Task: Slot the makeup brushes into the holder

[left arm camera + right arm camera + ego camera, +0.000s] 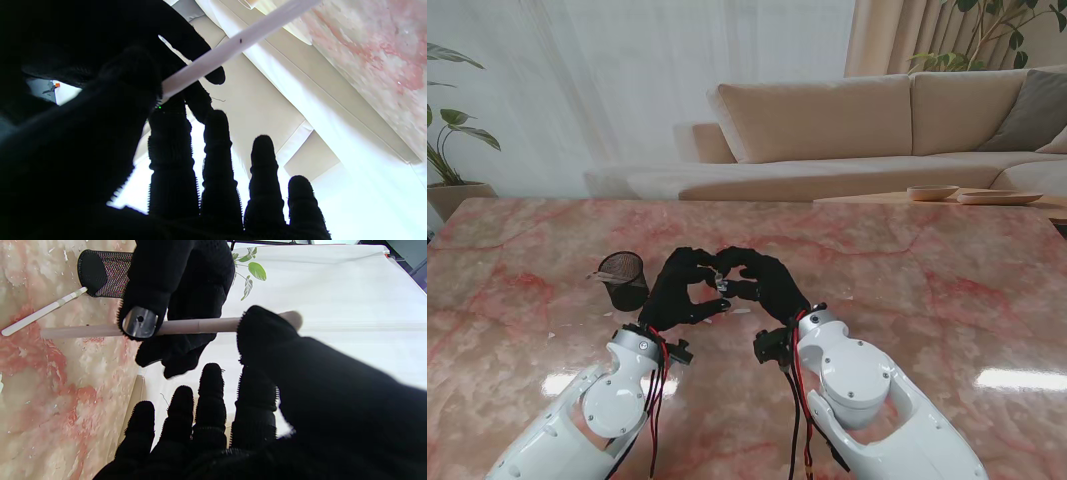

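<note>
The fingers [173,156] of the left hand [682,290] are curled round one end of a pale brush handle [186,326], thumb pressing it against the first finger, the other fingers standing straighter and a little apart. The right hand [762,283] meets it fingertip to fingertip over the middle of the pink marble table [927,290], and its thumb [267,336] lies across the other end of the same handle, so both hands have hold of the one brush between them. From the stand's view the brush itself is almost hidden; only a small pale bit shows in the gap where the two black gloves touch.

The holder [624,280], a dark mesh cup, stands upright on the table just to the left of the left hand, close beside it but not touching as far as can be seen. A second brush [43,311], white with a pale band, lies flat on the marble with one end right at the base of the cup; whether it touches the mesh I cannot tell.

Farther from me, beyond the table edge, sits a beige sofa [847,120], and a low side table with shallow dishes [932,192] on it at the right.
</note>
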Controlling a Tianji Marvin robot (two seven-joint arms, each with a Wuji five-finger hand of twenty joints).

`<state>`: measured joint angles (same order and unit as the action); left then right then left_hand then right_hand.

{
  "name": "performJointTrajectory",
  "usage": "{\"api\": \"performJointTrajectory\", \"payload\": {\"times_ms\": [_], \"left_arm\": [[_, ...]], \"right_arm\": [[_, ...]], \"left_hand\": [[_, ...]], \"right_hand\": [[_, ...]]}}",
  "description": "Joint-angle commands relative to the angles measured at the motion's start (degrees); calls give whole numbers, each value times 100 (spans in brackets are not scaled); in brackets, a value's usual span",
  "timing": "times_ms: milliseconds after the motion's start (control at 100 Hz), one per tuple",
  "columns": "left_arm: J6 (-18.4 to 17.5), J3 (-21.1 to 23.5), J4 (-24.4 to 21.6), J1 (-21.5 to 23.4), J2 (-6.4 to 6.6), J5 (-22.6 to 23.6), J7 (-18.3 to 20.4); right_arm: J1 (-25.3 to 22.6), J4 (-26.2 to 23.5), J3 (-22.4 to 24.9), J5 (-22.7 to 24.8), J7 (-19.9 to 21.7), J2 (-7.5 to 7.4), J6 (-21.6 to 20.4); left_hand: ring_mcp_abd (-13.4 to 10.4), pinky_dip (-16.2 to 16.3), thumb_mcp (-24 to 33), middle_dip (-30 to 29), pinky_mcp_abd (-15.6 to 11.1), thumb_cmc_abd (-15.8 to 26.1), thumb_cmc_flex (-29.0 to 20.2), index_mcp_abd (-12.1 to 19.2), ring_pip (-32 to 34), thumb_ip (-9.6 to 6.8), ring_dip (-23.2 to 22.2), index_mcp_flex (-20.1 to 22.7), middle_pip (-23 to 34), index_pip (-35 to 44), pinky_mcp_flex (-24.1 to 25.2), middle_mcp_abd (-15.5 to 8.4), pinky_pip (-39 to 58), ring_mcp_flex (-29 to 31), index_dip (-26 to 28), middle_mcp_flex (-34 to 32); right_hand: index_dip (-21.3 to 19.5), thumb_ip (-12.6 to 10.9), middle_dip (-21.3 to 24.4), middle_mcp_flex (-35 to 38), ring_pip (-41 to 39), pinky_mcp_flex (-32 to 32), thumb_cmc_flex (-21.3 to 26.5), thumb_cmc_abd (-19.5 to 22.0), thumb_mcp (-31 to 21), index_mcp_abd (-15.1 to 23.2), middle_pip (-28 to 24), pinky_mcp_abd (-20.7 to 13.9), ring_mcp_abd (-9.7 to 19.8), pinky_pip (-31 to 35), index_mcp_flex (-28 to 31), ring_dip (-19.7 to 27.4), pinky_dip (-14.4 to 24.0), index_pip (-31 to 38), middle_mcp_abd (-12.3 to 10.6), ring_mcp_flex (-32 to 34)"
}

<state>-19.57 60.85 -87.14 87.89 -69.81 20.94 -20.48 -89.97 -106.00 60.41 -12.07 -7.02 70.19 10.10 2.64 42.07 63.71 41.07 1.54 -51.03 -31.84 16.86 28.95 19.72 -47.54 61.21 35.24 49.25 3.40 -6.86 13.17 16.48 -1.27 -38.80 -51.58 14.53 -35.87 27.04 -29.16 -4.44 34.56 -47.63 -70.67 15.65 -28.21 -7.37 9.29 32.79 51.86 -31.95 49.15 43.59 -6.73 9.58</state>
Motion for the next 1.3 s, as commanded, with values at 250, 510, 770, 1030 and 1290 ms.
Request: {"api": "performJointTrajectory", "payload": {"times_ms": [250, 510, 770, 1030, 1290], "left_arm": [[-6, 75, -90, 52, 48, 2, 87], [-47, 115, -84, 34, 64, 108, 74], [-101, 168, -105, 39, 99, 179, 153], [-190, 183, -109, 49, 111, 133, 225], [-257, 217, -115, 63, 93, 54, 195]], "right_arm": [[-8, 47, -14, 6, 82, 12, 61], [-5, 55, -13, 42, 68, 14, 77], [11, 88, -23, 151, 111, -8, 29], [3, 110, -12, 267, 325, -81, -110], [19, 171, 37, 327, 668, -184, -313]], "left_hand": [[91, -479, 303, 1092, 126, -143, 86, 188, 221, 181, -156, 464, 1053, 533, -35, -102, 1071, 1325, -12, -1852], [36, -780, 545, -131, 367, -441, 480, 153, 401, 416, -124, 495, 406, 723, -66, 221, 1990, 2592, 36, -3244], [-177, -1006, 584, -356, 354, -568, 531, 201, 469, 464, -258, 527, 139, 898, -60, 209, 2245, 2782, 92, -3601], [-261, -1083, 642, -372, 311, -707, 601, 351, 453, 521, -255, 507, 59, 955, -42, 38, 2253, 2798, 101, -3593], [-343, -1169, 698, -379, 262, -743, 653, 414, 377, 560, -185, 493, 26, 989, -41, -30, 2174, 2686, 104, -3605]], "right_hand": [[-58, -299, 81, -116, -11, -44, 301, 391, -108, 176, 57, -128, 25, -77, 412, -11, 136, 776, -12, -167], [13, -295, 81, -127, -7, -45, 302, 389, -76, 188, 61, -125, 21, -83, 390, -11, 138, 767, -12, -169], [341, -275, 132, -160, 5, -48, 323, 449, 128, 223, 137, -110, -3, -87, 265, -11, 148, 714, -23, -173], [1518, -245, 249, -441, 344, -86, -14, 453, 372, 8, 334, -129, -18, -306, -680, 101, 164, 399, -8, -179], [1609, -931, 492, -1000, 845, -102, -644, 967, 798, -949, 681, -120, -58, -729, -1560, 147, 434, -2180, 5, -214]]}}
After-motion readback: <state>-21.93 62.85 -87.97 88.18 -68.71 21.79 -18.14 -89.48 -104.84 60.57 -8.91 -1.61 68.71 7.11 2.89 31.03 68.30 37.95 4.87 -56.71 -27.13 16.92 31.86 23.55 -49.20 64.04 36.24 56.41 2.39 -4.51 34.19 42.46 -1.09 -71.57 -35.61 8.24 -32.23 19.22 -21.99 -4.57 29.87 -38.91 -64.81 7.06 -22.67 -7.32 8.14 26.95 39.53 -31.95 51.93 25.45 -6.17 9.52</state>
